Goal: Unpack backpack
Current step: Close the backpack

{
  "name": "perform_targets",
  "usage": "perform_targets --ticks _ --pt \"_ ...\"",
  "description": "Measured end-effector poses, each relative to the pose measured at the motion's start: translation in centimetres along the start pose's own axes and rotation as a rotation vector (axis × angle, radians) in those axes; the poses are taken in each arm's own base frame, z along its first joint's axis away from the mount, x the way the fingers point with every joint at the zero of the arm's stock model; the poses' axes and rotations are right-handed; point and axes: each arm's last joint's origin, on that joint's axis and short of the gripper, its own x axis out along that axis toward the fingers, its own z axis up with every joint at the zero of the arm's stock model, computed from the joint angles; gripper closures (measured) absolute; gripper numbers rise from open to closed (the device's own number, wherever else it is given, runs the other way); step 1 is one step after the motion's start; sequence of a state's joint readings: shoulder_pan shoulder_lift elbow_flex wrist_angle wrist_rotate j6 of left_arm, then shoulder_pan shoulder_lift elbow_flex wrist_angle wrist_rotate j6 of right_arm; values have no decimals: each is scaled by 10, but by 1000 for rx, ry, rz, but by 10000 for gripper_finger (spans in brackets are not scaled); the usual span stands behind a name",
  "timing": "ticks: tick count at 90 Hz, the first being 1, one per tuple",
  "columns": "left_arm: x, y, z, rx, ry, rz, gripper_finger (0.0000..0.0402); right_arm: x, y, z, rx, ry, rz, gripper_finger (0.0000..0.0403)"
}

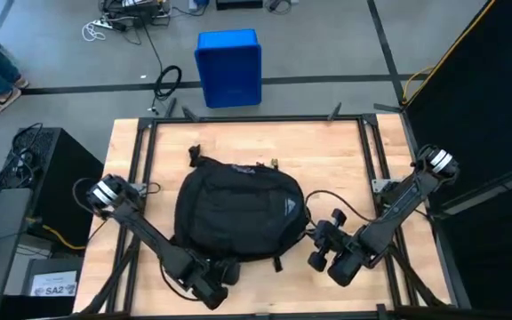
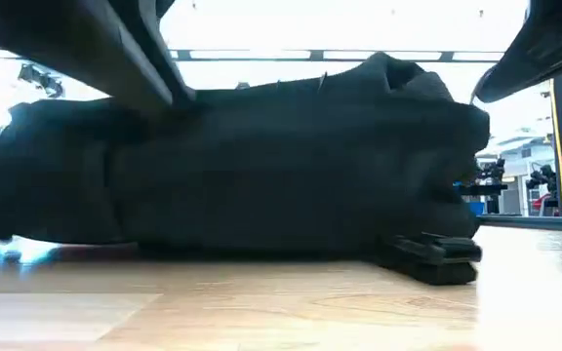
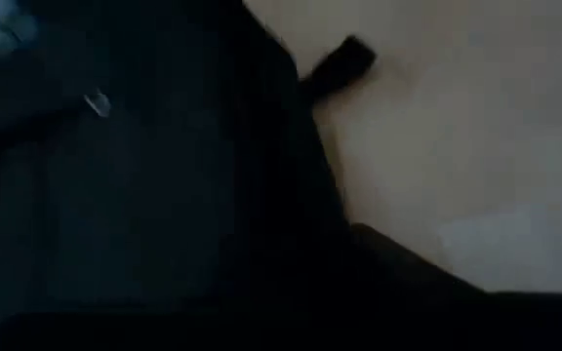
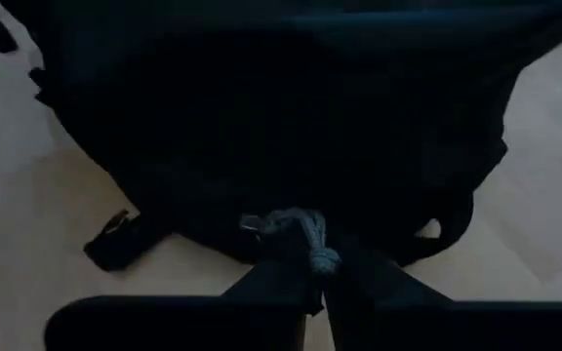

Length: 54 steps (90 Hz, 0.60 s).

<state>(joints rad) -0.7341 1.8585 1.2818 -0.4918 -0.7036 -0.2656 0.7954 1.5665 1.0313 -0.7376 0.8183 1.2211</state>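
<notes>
R gripper [image 4: 322, 278] was seen pinched on backpack's [image 1: 238, 209] grey zip cord [image 4: 301, 239] nr bench front edge; L gripper [image 1: 223, 271] state couldn't be told.

Soft black cloth backpack [image 1: 238, 213] with a matt, dull look, smooth light wood table [image 1: 345, 160] with a pale grain, blue plastic bin [image 1: 228, 68] a bit shiny, grey twisted cord [image 4: 305, 239] that looks rough, dark metal table frame [image 1: 256, 118]
</notes>
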Motion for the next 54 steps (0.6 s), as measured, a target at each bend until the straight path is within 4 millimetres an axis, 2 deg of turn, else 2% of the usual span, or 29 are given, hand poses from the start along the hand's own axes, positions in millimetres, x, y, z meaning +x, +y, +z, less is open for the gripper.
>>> perform_targets --ticks 15,26,40,47,54 --pt "-1 0 3 5 2 -10 231 0 1 0 -2 -3 10 403" --pt "-7 0 21 -19 -100 -6 183 0 3 1 1 -7 20 403" --pt "-12 2 50 16 -311 10 142 1 4 2 5 -11 28 403" --pt "-7 5 58 32 -373 32 130 1 4 2 0 -12 30 403" --pt "7 9 62 18 -391 59 119 1 4 3 -3 -13 32 403"
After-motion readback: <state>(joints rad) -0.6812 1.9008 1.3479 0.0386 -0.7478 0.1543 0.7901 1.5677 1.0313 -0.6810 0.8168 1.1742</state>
